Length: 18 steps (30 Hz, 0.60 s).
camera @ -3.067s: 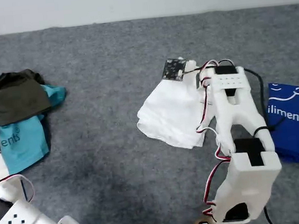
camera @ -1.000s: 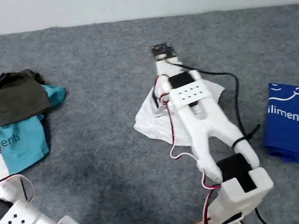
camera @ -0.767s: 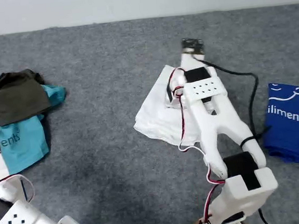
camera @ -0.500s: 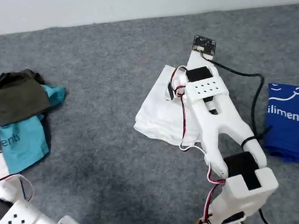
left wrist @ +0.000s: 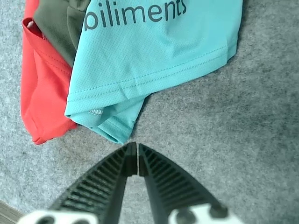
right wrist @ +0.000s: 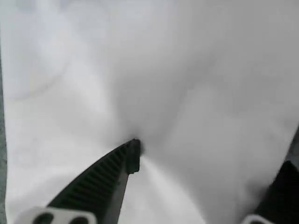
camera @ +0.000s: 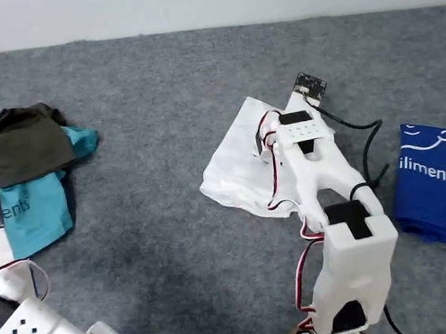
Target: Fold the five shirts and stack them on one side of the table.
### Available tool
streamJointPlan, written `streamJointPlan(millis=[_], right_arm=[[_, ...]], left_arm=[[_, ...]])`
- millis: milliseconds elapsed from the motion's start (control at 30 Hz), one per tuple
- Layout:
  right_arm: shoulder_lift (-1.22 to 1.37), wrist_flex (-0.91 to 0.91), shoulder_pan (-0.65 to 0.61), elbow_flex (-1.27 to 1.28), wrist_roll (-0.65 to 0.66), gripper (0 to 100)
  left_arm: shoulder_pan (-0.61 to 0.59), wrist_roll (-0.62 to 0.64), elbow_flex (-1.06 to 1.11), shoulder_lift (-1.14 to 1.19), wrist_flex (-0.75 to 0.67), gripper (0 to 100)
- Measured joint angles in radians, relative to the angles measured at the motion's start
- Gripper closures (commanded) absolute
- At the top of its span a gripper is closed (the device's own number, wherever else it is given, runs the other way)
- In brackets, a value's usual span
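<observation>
The right hand is standing wide open over the white shirt and holding nothing. One ribbed finger is pressing its tip into the cloth, making a small dimple with creases running out from it. The other finger is sitting well apart at the far side of the gap, and white fabric is lying under the whole span between them. In the high view the white shirt is lying mostly flat with fairly straight edges, directly beneath this hand and spreading out to its left on the grey worktop. The blue shirt is lying as a flat folded rectangle well off to this hand's right, apart from the white one. The left hand is pointing down at bare worktop, its two fingers closed tip to tip with nothing between them. The teal shirt is lying just ahead of those fingertips, its hemmed corner near them but not touching. A red shirt is showing from under the teal one's edge, also ahead of the hand. A dark olive shirt is lying farther ahead, touching both. In the high view the olive one is sitting crumpled against the teal, and this pile is lying well apart from the white shirt.
</observation>
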Motion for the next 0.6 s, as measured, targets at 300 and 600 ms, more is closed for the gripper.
streamJointPlan(millis=[300,600], right_arm=[[0.026,0.058,0.020,-0.043,0.006,97.5],[0.011,0.180,0.061,-0.112,0.132,99.0]], left_arm=[[0.000,0.000,0.000,0.000,0.000,98],[0.000,0.000,0.000,0.000,0.000,98]])
